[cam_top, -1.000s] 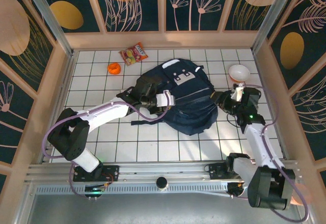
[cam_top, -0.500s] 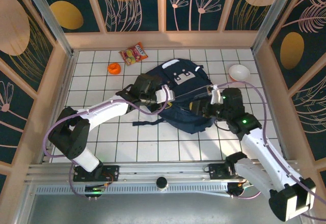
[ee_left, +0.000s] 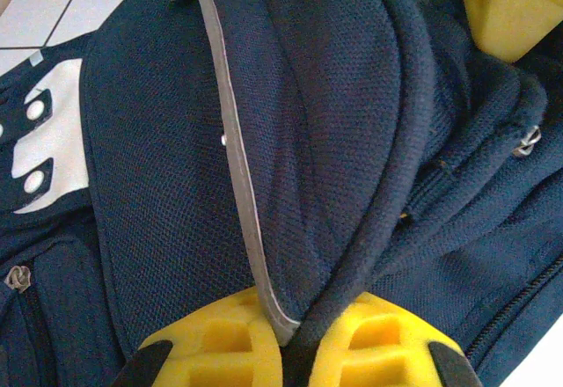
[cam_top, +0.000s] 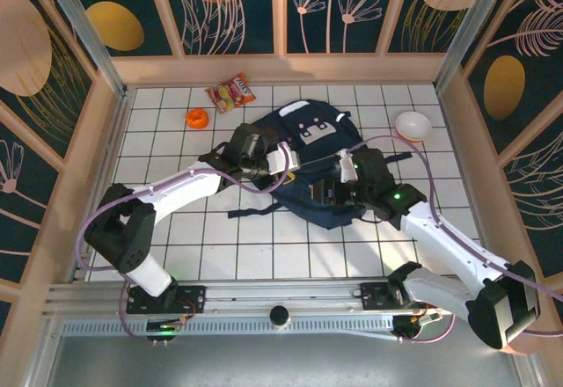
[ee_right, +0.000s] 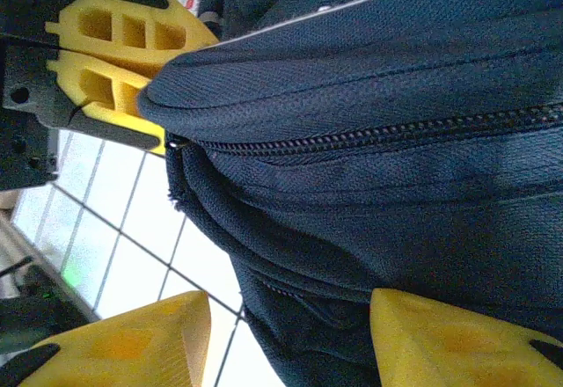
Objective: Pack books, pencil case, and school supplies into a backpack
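Observation:
The navy backpack (cam_top: 310, 145) lies bunched up in the middle of the tiled table. My left gripper (cam_top: 283, 174) is shut on a fold of its fabric; in the left wrist view the yellow fingers (ee_left: 220, 352) pinch the mesh cloth and its pale stripe (ee_left: 236, 167). My right gripper (cam_top: 322, 195) stands open at the backpack's near edge, its fingers (ee_right: 449, 343) on either side of a hanging fold of the backpack (ee_right: 378, 141), with a gap at the left finger. The left gripper (ee_right: 114, 48) shows at the top left of the right wrist view. The books, pencil case and school supplies are out of view.
A red-orange snack packet (cam_top: 231, 93) and a small round orange object (cam_top: 197, 119) lie at the back left. A white bowl (cam_top: 413, 125) sits at the back right. Wooden walls fence the table on three sides.
My right arm has swung left from the table's right side to the backpack's near edge, its jaws a little wider. The left gripper has pulled the fabric slightly back, and the backpack has bunched up.

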You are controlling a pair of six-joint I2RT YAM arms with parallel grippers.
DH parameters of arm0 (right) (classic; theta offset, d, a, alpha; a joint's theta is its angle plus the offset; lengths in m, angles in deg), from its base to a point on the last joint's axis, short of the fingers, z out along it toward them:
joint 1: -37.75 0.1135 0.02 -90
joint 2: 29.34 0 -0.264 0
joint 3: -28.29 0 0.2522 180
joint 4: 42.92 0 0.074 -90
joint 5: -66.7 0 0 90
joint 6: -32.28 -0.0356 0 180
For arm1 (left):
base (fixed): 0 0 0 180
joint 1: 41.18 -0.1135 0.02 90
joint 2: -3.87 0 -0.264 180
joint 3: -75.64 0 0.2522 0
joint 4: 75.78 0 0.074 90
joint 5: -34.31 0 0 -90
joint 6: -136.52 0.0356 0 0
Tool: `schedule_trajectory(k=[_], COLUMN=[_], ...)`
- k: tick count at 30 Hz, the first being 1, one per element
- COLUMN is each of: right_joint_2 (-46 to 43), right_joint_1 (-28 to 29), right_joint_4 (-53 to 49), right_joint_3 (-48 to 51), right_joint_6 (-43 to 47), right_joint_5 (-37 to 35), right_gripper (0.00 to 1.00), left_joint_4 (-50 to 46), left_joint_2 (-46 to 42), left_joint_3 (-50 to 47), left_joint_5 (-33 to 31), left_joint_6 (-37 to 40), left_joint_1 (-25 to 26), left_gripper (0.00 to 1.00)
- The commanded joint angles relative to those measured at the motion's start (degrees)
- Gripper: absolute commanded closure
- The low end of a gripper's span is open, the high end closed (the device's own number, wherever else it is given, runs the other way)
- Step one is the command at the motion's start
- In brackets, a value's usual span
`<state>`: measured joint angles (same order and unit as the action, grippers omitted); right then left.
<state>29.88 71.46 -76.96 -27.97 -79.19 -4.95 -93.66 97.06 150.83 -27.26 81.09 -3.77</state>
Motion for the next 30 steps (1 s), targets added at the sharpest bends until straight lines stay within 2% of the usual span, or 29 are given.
schedule_trajectory(k=[1,5,8,13,20,24,28,30], right_joint_2=[-1.4,-6.74,-8.79,-5.73,-2.41,-2.69,-2.95,-2.8], right_joint_1=[2.31,2.16,1.02,-0.14,-0.46,-1.9,-2.04,-4.16], right_joint_4=[-2.19,-2.81,0.06,6.97,11.14,13.16,14.1,14.01], right_joint_3=[-2.03,2.03,5.21,6.42,1.99,-0.01,-0.04,0.36], right_joint_6=[0.74,-2.15,-3.77,-5.02,-2.15,-1.71,-1.95,-1.86], right_joint_5=[-8.01,-8.4,-5.61,-0.95,-1.52,1.87,4.27,4.95], right_gripper=[0.49,0.47,0.45,0.45,0.45,0.47,0.54,0.58], left_joint_4=[4.62,7.0,9.35,9.74,8.83,8.78,8.78,8.78], left_joint_2=[-0.55,-0.64,-0.73,-0.76,-0.99,-0.99,-0.81,-0.81], left_joint_3=[3.17,2.07,0.92,1.23,1.57,1.68,1.59,1.5], left_joint_5=[4.59,5.41,6.76,7.79,8.35,8.95,9.03,9.05], left_joint_6=[-2.33,-4.48,-6.27,-6.97,-5.96,-5.85,-5.74,-5.68], left_joint_1=[0.21,0.08,0.05,0.08,0.05,0.11,0.05,0.09], left_gripper=[1.0,1.0,1.0,1.0,1.0,1.0,1.0,1.0])
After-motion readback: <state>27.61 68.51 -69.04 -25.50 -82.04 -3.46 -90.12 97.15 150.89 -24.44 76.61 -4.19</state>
